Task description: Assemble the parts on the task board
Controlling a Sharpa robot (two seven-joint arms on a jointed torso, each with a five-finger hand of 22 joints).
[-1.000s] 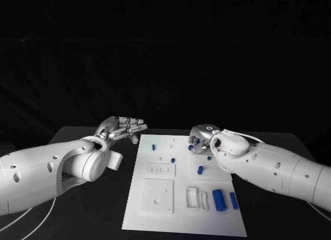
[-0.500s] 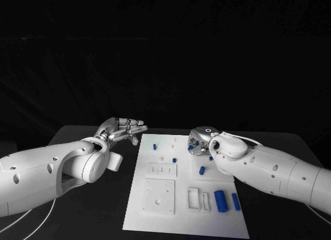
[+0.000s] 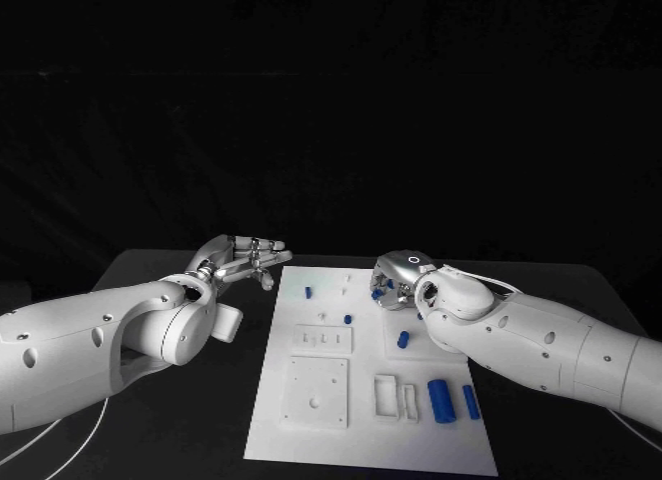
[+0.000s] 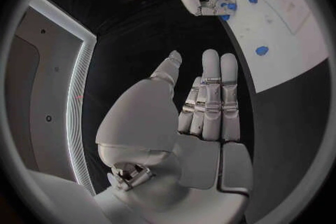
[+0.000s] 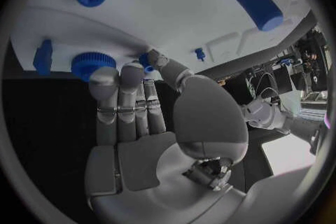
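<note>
Your right hand (image 3: pixel 396 281) pinches a small blue part (image 5: pixel 146 61) over the far end of the task board (image 3: pixel 363 440), left hand (image 3: pixel 245 260) held clear off the board's left edge; next, seat it squarely.

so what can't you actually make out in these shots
- Head view: the right hand covers the far right of the task board; its contact with the blue part there is hidden.
- Right wrist view: the small blue part at the fingertips is mostly covered, so whether it is held is unclear.
- Head view: board slots are too small to read.
</note>
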